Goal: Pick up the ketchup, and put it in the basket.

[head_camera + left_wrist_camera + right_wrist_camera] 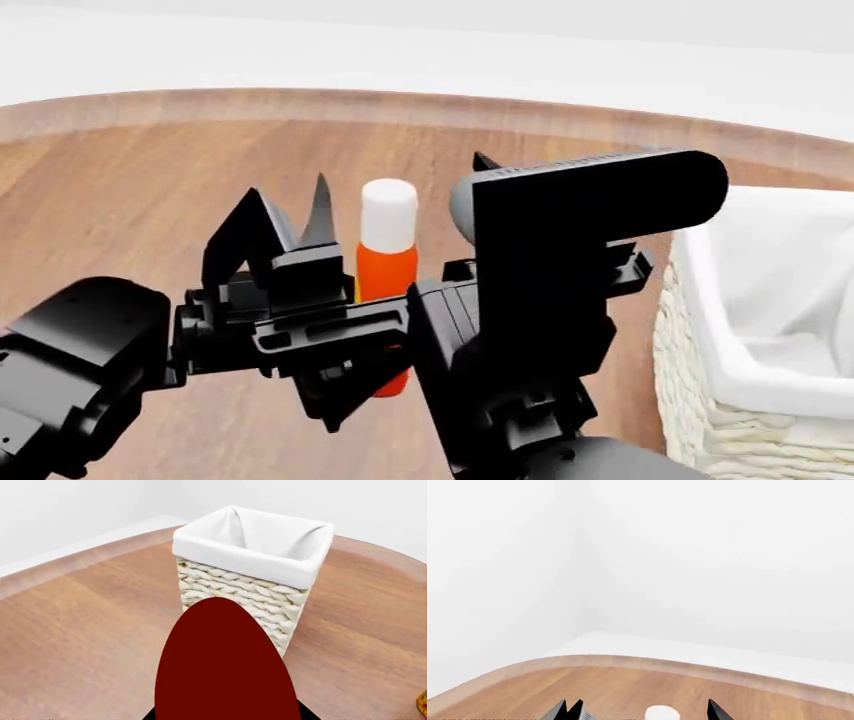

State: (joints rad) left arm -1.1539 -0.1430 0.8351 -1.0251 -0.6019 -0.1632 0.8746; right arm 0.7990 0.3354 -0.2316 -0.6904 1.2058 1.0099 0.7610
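Observation:
The ketchup (386, 280) stands upright, an orange-red bottle with a white cap, held among the black arms in the head view. In the left wrist view it is a dark red shape (227, 660) filling the space between the jaws of my left gripper (228, 715), which is shut on it. Only the black finger edges show beside it. The basket (200, 545), cream wicker with a white liner, stands just beyond the bottle and below it, and at the right (707, 300) in the head view. My right gripper (642, 711) is open, its fingers apart on either side of the white cap (660, 713) without touching it.
A round wooden table (160, 180) with a pale rim carries everything, and white walls stand behind it. A small yellow-orange object (421, 702) peeks in at the edge of the left wrist view. The right arm's black body (587, 220) hides part of the table between bottle and basket.

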